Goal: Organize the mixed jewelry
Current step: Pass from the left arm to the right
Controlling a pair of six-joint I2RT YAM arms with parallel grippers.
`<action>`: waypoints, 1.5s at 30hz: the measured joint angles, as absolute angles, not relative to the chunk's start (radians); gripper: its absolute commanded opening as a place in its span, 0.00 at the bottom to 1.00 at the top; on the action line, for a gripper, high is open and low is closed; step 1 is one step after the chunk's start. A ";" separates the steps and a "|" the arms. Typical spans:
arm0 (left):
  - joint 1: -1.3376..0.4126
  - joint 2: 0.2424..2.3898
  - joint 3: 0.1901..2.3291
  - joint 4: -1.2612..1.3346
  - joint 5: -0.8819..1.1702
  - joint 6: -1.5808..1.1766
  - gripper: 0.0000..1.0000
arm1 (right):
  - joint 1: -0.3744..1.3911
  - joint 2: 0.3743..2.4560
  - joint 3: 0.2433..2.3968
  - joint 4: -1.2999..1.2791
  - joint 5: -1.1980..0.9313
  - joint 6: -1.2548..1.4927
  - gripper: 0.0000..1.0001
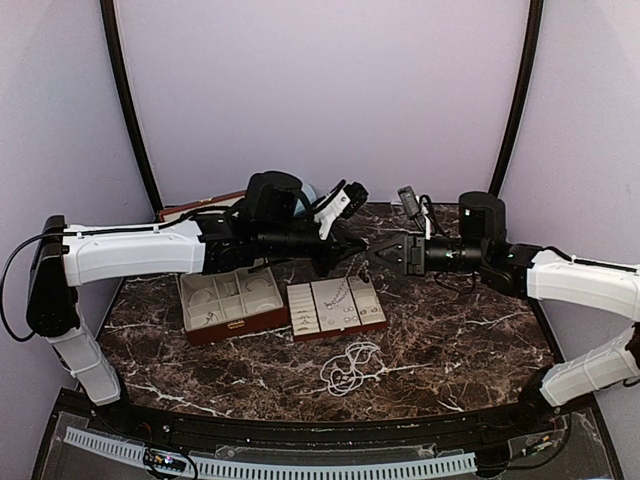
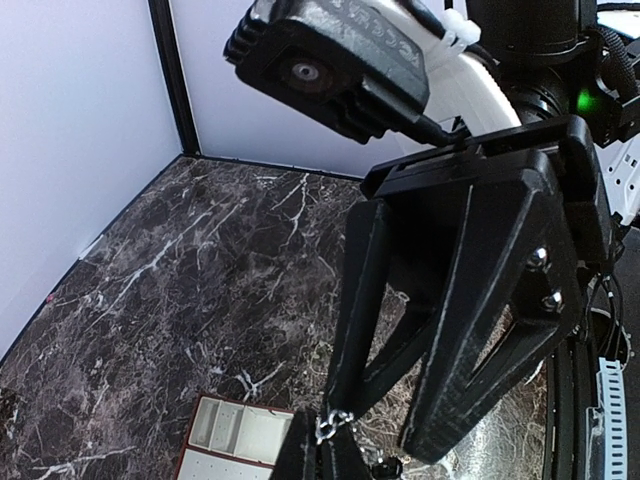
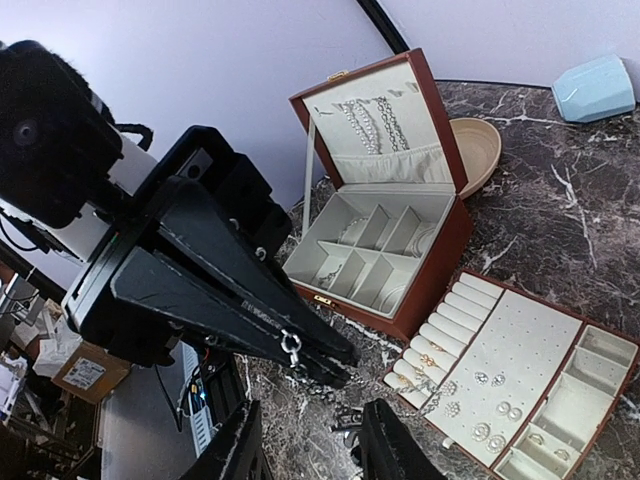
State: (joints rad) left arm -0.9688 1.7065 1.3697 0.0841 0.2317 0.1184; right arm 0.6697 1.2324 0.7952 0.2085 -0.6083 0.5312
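Jewelry lies in several places on the dark marbled bench (image 1: 470,340). A long bead strand (image 1: 350,368) sits in a loose heap on the bare stone, just in front of the flat tray (image 3: 545,340). The tray carries small earrings (image 3: 495,410) on its pegged panel and rings (image 3: 428,358) among its rolls. Beside the tray stands the reddish-brown case (image 3: 440,255), lid up. Necklaces (image 3: 375,120) hang against the lid's cream lining, and more pieces lie in the compartments below (too small to tell apart).

Above the bench near the tray the two arms meet tip to tip. The left fingers (image 2: 298,458) are clenched on a thin silvery chain (image 3: 290,345); its clasp end shows at their tips and the rest dangles below. The right fingers (image 3: 238,445) stand apart, released, with the hanging chain near the gap between them; whether they touch it cannot be told.

A pale blue object (image 3: 595,88) and a beige bowl (image 3: 480,150) sit behind the case.
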 measured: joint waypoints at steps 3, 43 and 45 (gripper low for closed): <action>-0.969 1.689 1.364 0.068 0.233 0.115 0.00 | 0.681 1.253 0.810 0.208 -0.607 0.514 0.31; -0.901 1.457 0.956 0.225 0.065 -0.023 0.65 | 0.728 1.351 0.978 0.181 -0.579 0.472 0.00; -0.863 1.397 0.909 0.232 0.076 -0.037 0.68 | 0.731 1.369 1.003 0.173 -0.580 0.472 0.00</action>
